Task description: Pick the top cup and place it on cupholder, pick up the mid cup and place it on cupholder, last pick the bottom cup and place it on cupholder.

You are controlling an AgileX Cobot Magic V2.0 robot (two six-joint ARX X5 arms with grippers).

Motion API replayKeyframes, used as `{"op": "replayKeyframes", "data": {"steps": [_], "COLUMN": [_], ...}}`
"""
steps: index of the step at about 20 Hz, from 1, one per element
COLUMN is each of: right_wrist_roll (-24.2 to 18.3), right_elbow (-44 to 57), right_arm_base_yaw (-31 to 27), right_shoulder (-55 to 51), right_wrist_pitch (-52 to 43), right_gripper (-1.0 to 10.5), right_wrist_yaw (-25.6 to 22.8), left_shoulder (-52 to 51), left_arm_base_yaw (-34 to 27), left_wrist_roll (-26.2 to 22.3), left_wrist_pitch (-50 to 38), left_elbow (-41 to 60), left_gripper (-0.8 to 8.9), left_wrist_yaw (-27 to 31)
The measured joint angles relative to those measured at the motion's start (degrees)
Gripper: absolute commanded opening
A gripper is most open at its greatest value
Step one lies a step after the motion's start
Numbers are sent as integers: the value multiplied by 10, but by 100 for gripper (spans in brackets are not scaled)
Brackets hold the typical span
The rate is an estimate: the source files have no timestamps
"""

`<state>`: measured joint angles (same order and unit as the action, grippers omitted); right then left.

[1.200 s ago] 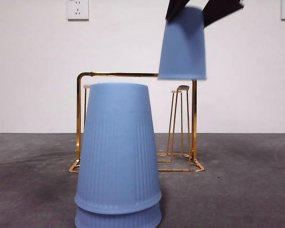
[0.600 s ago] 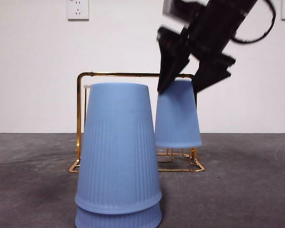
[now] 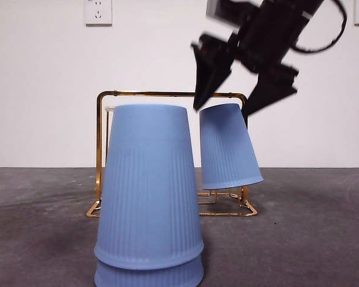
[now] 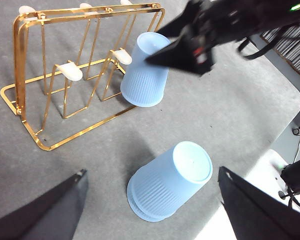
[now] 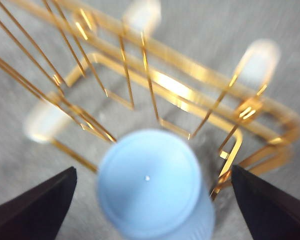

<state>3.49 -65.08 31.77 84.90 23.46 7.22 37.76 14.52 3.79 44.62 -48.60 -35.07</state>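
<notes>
Item: top cup (image 3: 228,147), inverted and tilted on a prong at the cupholder (image 3: 105,95) end, 1 o'clock of the remaining stack (image 3: 148,197). Right gripper (image 3: 242,92) spread just above it, released; advise lifting straight clear. Left gripper (image 4: 152,210) spread, waiting

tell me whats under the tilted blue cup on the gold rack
The tilted cup hangs over the cupholder, presumably on a prong, but that prong is covered.

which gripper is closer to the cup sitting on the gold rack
Right. The right gripper hangs open just above the tilted cup on the cupholder; the left gripper waits open, high over the near side of the stacked cups.
</notes>
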Motion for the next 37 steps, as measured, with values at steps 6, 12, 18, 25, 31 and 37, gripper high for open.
{"op": "replayKeyframes", "data": {"steps": [6, 12, 18, 25, 31, 37], "right_wrist_roll": [0, 0, 18, 63, 69, 69], "right_elbow": [0, 0, 117, 212, 212, 212], "right_arm_base_yaw": [0, 19, 56, 64, 64, 64], "right_shoulder": [-138, -272, -395, -475, -475, -475], "right_wrist_pitch": [58, 181, 187, 177, 174, 174], "right_gripper": [495, 493, 488, 488, 488, 488], "right_wrist_yaw": [-8, 48, 48, 45, 44, 43], "left_shoulder": [1, 28, 75, 170, 268, 327], "left_arm_base_yaw": [9, 68, 170, 305, 378, 396], "left_wrist_roll": [0, 2, 15, 17, 12, 3], "left_wrist_pitch": [-1, -42, -86, -153, -173, -194], "left_elbow": [0, 0, 0, 0, 0, 0], "left_gripper": [501, 501, 501, 504, 504, 503], "left_wrist_yaw": [0, 9, 83, 197, 292, 309]}}
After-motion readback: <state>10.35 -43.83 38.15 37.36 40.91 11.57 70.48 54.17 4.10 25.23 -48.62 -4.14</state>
